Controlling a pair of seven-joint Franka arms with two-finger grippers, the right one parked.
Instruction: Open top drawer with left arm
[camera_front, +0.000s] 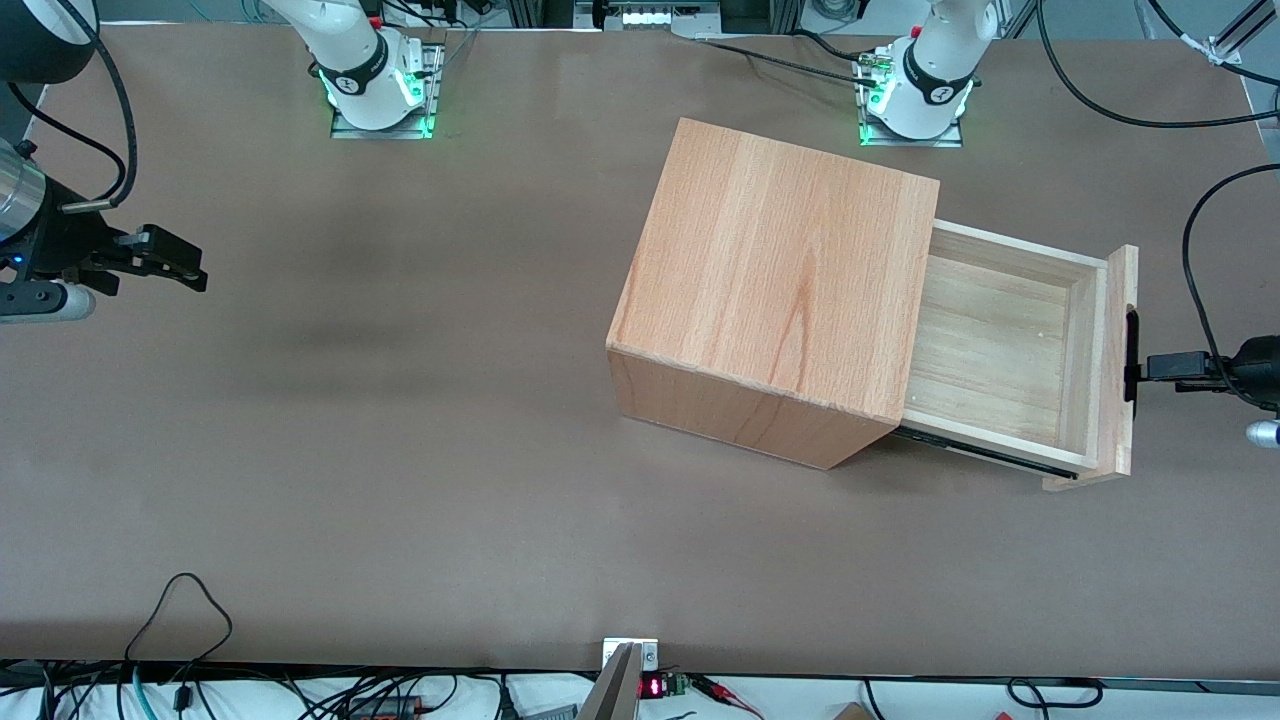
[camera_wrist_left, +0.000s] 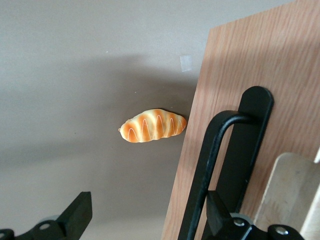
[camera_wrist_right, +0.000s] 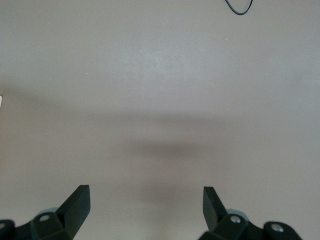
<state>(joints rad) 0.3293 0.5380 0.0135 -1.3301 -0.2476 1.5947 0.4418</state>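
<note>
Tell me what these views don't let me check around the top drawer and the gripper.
- Front view: the picture's edge cuts off the left arm; only its gripper shows, at the handle.
- Front view: the cabinet top and the open top drawer hide the cabinet's front.
- Left wrist view: the fingers are open; contact with the handle is unclear.
- The bread roll shows only in the wrist view.

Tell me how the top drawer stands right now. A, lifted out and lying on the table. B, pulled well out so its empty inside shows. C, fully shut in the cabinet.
B: the top drawer juts from the cabinet, bare planks showing, with the open gripper at its black handle.
</note>
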